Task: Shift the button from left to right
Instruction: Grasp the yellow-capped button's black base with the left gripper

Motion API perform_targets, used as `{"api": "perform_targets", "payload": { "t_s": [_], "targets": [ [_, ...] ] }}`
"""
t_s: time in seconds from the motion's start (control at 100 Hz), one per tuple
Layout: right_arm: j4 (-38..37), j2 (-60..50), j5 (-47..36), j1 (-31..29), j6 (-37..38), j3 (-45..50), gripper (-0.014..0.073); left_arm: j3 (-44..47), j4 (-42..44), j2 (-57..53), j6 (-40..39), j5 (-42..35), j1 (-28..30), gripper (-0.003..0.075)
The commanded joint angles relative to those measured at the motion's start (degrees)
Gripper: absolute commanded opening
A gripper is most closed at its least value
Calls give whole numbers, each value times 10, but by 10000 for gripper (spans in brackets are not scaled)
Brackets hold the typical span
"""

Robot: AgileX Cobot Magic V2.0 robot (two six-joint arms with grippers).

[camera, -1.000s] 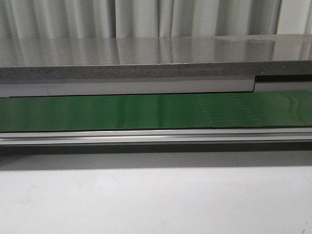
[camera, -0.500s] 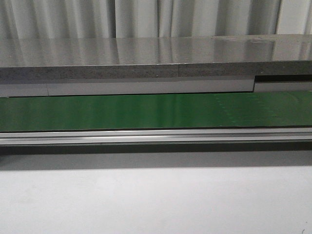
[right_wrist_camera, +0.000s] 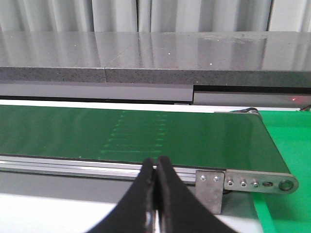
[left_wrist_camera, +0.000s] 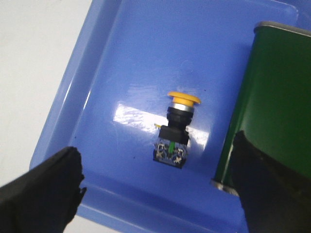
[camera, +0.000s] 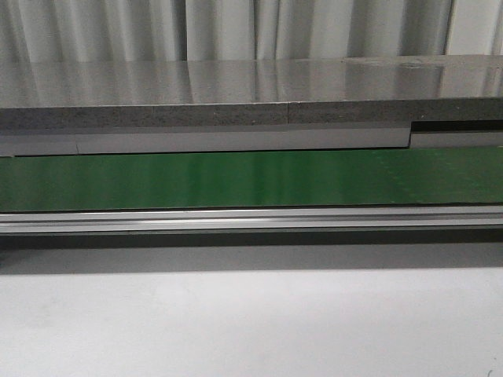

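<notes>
In the left wrist view the button (left_wrist_camera: 176,127), a yellow mushroom cap on a black body with pale markings, lies on its side in a blue tray (left_wrist_camera: 92,77). My left gripper (left_wrist_camera: 155,194) is open, its black fingers (left_wrist_camera: 43,194) wide apart on either side of the button and above it, not touching it. In the right wrist view my right gripper (right_wrist_camera: 156,167) is shut and empty, in front of the green conveyor belt (right_wrist_camera: 97,131). Neither gripper nor the button shows in the front view.
The green belt (camera: 251,179) runs across the front view with a metal rail (camera: 251,220) along its near side and a grey stone ledge (camera: 236,94) behind. The belt's end (left_wrist_camera: 272,97) sits beside the tray. A bright green surface (right_wrist_camera: 286,131) lies past the belt's roller end bracket (right_wrist_camera: 243,182).
The faint pale marks on the belt's surface have drifted rightward and faded in the front view. My left gripper has moved level, turned and closed a little.
</notes>
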Motion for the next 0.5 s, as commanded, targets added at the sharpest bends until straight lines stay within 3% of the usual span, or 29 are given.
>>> {"api": "perform_targets", "payload": {
  "t_s": [0.0,0.49],
  "targets": [
    [-7,-8,-46,-2,-1,-10,-68,-45,-6,25,4,-15,2,585],
    [-7,-8,-46,-2,-1,-10,-68,-89,-11,150,4,-11,2,585]
  ]
}}
